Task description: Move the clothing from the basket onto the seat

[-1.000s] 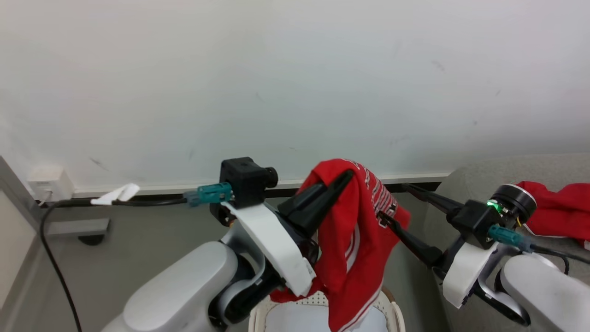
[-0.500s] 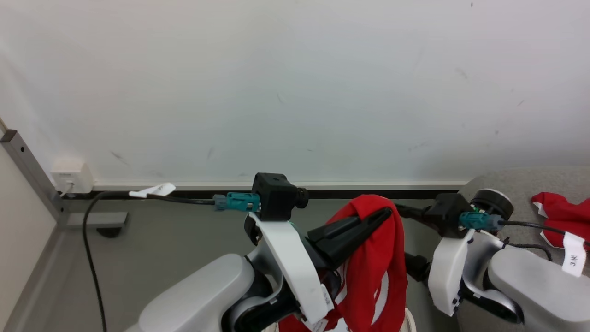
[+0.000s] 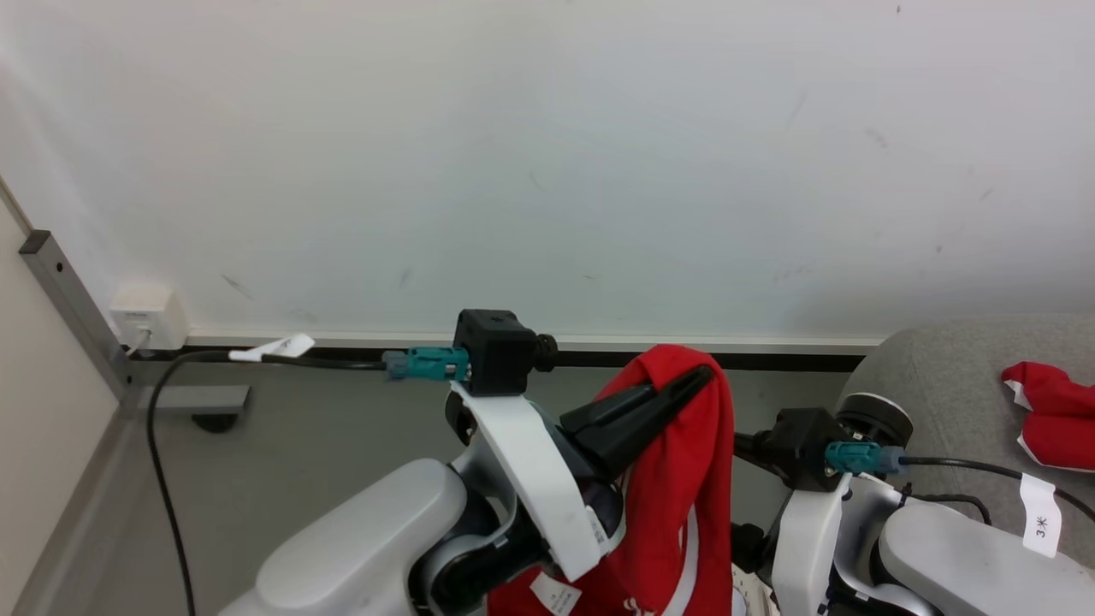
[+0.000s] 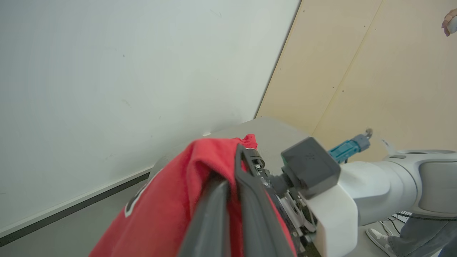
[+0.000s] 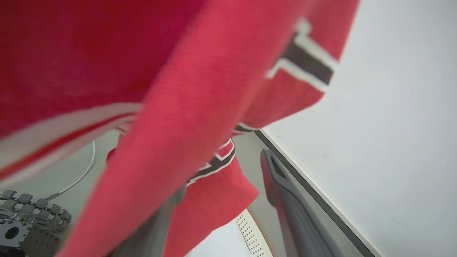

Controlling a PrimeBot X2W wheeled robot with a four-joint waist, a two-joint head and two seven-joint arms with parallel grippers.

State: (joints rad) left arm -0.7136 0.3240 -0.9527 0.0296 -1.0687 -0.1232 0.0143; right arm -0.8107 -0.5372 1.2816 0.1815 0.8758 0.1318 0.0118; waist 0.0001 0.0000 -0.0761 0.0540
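Head view is showing the left gripper (image 3: 697,381) clenching the clothing (image 3: 684,496), which is hanging in the air over the basket (image 5: 250,228) rim, beside the seat (image 3: 941,385). The right gripper (image 5: 221,178) is standing spread wide, apparently gripping nothing.

Left pincer (image 4: 228,171): two long dark fingers (image 4: 255,214) pressed close together, with a fold of the bright red jersey (image 4: 167,207) pinched between them. The fabric drapes over the blurred near finger and falls away to the lower left, with a patch of black-and-white lettering (image 4: 137,200) on it. Just right of the fingers: right arm's pale forearm (image 4: 378,189), black camera block (image 4: 310,167), teal plug (image 4: 346,147). Behind: rounded light grey fabric sofa (image 4: 275,126), white wall (image 4: 107,71), black skirting strip (image 4: 71,205), beige panel (image 4: 375,71). Lower right corner: a person's jeans leg (image 4: 425,232) and pale shoe (image 4: 374,235).
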